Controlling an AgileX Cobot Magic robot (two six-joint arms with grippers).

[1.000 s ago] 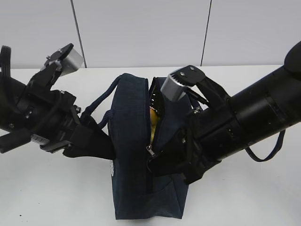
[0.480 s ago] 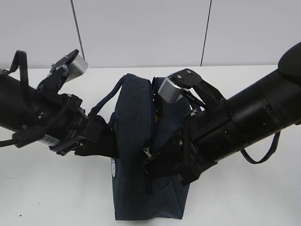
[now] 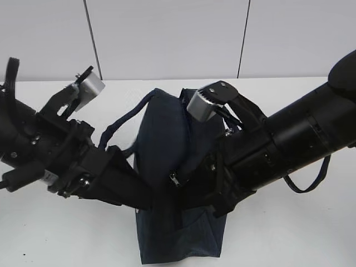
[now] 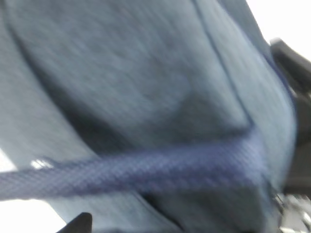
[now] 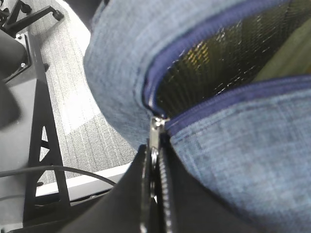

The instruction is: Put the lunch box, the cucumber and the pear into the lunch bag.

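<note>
The navy lunch bag [image 3: 164,150] stands in the middle of the white table [image 3: 55,233]. My right gripper [image 3: 186,192] is shut on its metal zipper pull [image 5: 154,145], pinched flat between the two dark fingers. Behind the pull the zipper gapes over dark foil lining [image 5: 214,68]. An olive-green surface [image 5: 289,56] shows inside; I cannot tell what it is. My left gripper [image 3: 139,194] presses against the bag's left side. Only one fingertip [image 4: 77,224] shows, far out to the side, below a blurred handle strap [image 4: 146,167]. The lunch box, cucumber and pear are hidden.
One loop handle [image 3: 119,129] hangs off the bag's left side. The other [image 3: 311,181] is at its upper right, mostly hidden behind my right gripper. Both arms crowd close around the bag. The right wrist view shows a metal table frame [image 5: 34,121] and grey floor beyond the edge.
My left gripper slid down and right along the bag's side, its jaws widening. The bag's top drew together; the yellow seen in the opening a second ago no longer shows. My right gripper barely moved.
</note>
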